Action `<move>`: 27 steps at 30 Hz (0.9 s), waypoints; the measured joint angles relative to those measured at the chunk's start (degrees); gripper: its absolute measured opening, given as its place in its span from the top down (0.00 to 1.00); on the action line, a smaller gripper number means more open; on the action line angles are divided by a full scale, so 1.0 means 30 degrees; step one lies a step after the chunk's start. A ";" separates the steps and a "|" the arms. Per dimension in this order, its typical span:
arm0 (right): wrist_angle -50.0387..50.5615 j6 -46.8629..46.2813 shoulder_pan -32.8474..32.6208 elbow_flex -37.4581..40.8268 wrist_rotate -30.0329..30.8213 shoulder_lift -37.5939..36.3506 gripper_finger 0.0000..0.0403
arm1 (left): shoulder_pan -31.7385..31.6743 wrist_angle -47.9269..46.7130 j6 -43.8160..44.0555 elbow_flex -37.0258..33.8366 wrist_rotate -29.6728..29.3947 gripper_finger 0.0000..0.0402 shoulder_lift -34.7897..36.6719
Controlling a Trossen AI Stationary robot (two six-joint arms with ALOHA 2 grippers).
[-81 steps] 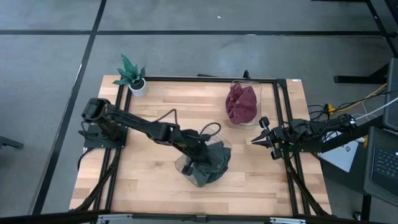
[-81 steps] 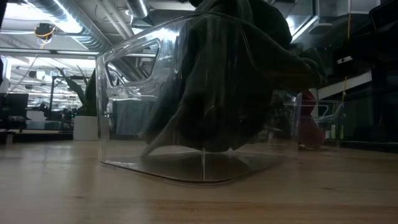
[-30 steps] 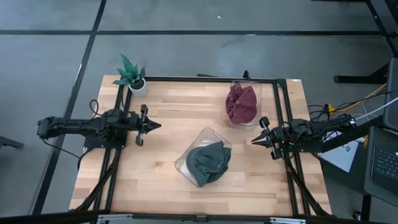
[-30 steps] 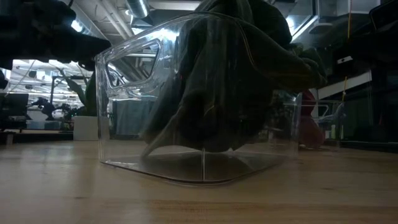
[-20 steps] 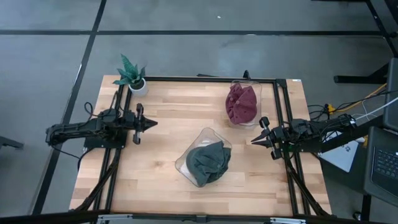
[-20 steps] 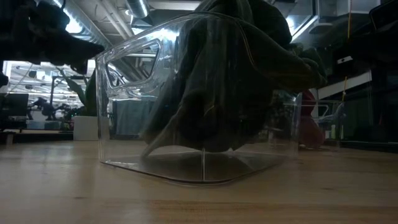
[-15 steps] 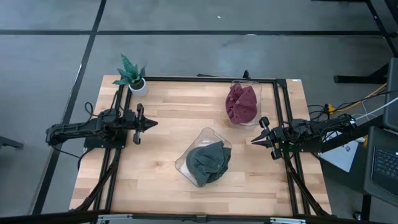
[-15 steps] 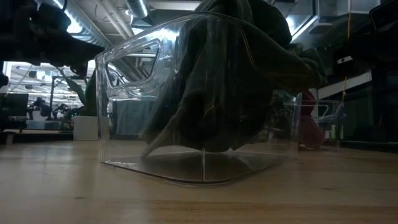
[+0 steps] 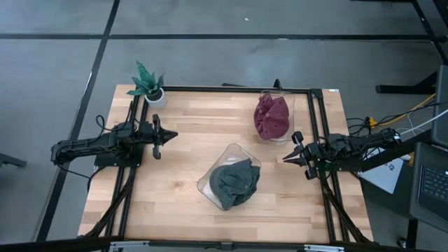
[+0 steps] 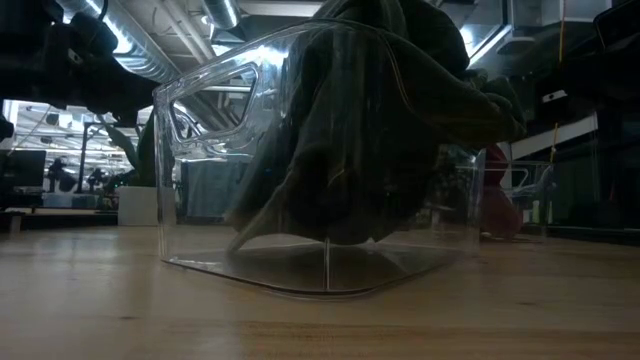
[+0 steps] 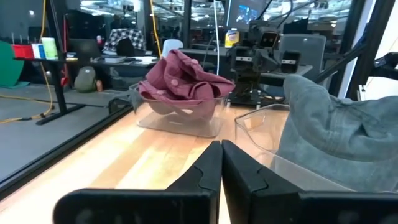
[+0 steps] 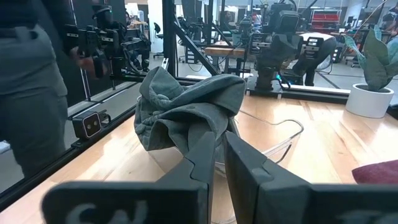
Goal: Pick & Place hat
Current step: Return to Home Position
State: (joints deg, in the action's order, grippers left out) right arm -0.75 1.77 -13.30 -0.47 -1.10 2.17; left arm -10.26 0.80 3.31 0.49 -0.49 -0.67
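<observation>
A grey-green hat lies crumpled in a clear plastic bin near the table's middle; it fills the low view and spills over the bin's rim. A maroon hat sits in a second clear bin at the far right. My left gripper is shut and empty, hovering at the table's left side, pointing toward the bins. My right gripper is shut and empty at the right edge, pointing at the grey-green hat.
A small potted plant stands at the far left corner. Black frame rails run along the table's sides. Bare wood lies between the left gripper and the bins. A person stands beyond the near edge in the right wrist view.
My left arm has drawn back from the grey-green hat's bin to the table's left side, with its gripper shut and empty, and it is now still. The hat stays in its bin. The right arm has kept still.
</observation>
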 joint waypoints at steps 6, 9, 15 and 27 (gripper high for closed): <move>0.0000 0.0039 0.0004 0.0000 -0.0003 0.0000 0.91 | 0.0000 0.0030 0.0000 0.0000 0.0007 0.98 -0.0007; 0.0000 -0.0003 0.0001 0.0000 0.0000 0.0000 0.91 | 0.0000 0.0043 0.0000 0.0000 0.0007 0.98 -0.0007; 0.0007 -0.0003 0.0000 0.0000 0.0000 0.0000 0.91 | 0.0000 0.0057 0.0000 0.0000 0.0011 0.99 -0.0007; 0.0000 0.0048 0.0004 0.0000 -0.0004 0.0000 0.91 | 0.0007 0.0064 0.0000 0.0000 0.0015 0.99 -0.0007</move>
State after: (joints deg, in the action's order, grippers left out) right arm -0.75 1.91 -13.29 -0.47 -1.12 2.17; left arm -10.24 0.99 3.31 0.49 -0.45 -0.69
